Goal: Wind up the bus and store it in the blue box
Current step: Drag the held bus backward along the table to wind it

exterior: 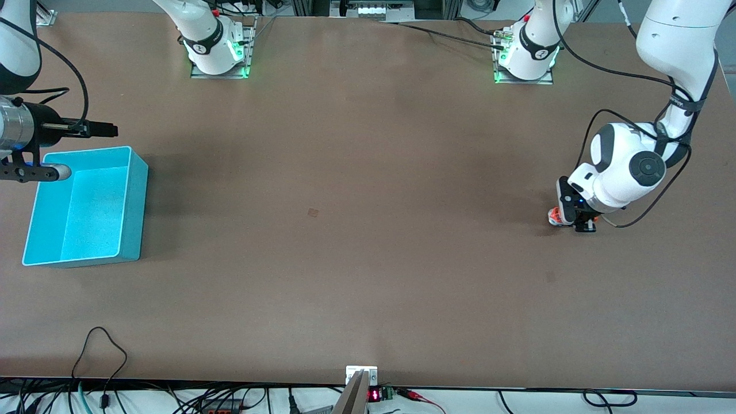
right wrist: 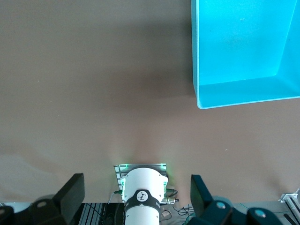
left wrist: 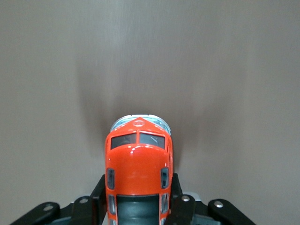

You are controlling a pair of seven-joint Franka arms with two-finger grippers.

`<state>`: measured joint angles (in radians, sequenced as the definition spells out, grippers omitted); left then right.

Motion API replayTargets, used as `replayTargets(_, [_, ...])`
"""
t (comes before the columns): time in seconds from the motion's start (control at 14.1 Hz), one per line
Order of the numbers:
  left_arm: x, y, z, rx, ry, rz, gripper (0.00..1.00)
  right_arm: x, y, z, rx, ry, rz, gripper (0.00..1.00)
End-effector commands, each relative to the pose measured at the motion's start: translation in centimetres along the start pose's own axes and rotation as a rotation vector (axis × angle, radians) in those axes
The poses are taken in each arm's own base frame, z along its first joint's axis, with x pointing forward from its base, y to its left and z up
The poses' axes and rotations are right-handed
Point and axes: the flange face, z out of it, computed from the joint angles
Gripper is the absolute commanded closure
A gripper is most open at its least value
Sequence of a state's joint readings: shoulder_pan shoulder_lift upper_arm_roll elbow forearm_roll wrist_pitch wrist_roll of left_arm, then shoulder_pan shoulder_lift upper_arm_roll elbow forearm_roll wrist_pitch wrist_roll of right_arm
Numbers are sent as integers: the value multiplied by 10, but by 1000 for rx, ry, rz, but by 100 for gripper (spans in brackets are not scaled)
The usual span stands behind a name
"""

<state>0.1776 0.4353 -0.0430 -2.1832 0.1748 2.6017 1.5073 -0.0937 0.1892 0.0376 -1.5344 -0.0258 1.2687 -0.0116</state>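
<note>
The orange bus (exterior: pixel 554 217) with dark roof windows is at the left arm's end of the table. My left gripper (exterior: pixel 578 223) is down at the table, its black fingers (left wrist: pixel 180 199) pressed against both sides of the bus (left wrist: pixel 138 164). I cannot tell whether the bus rests on the table or is just off it. The light blue box (exterior: pixel 133 207) stands empty at the right arm's end. My right gripper (exterior: pixel 86 150) is open and empty, turned sideways over the box's end nearest the robot bases. The box (right wrist: pixel 243 93) also shows in the right wrist view, beside the open right gripper (right wrist: pixel 136 197).
The two arm bases (exterior: pixel 218 52) (exterior: pixel 526 54) stand at the table's edge farthest from the front camera. Cables and a small electronics board (exterior: pixel 374 394) lie along the edge nearest it. A small dark mark (exterior: pixel 313 212) is on the brown tabletop.
</note>
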Motion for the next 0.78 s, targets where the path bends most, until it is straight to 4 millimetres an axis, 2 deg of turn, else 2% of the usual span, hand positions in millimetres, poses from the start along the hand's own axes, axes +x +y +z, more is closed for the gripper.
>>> replayTargets(0.0, [-28, 11, 43, -71, -13, 8, 72, -8, -3, -1, 7, -2, -2, 0])
replayTargets(0.07, [-40, 13, 46, -75, -11, 2, 72, -8, -6, -2, -2, 1, -7, 0])
replayTargets(0.21, [-47, 15, 50, -83, -6, 31, 72, -8, -5, -2, -5, 1, -6, 0])
replayTargets(0.5, [-92, 16, 64, -91, 7, 85, 71, -8, -6, -3, -15, 3, -8, 0])
replayTargets(0.71, [-95, 15, 60, -84, 6, 86, 72, -8, -5, -3, -17, 3, -7, 0])
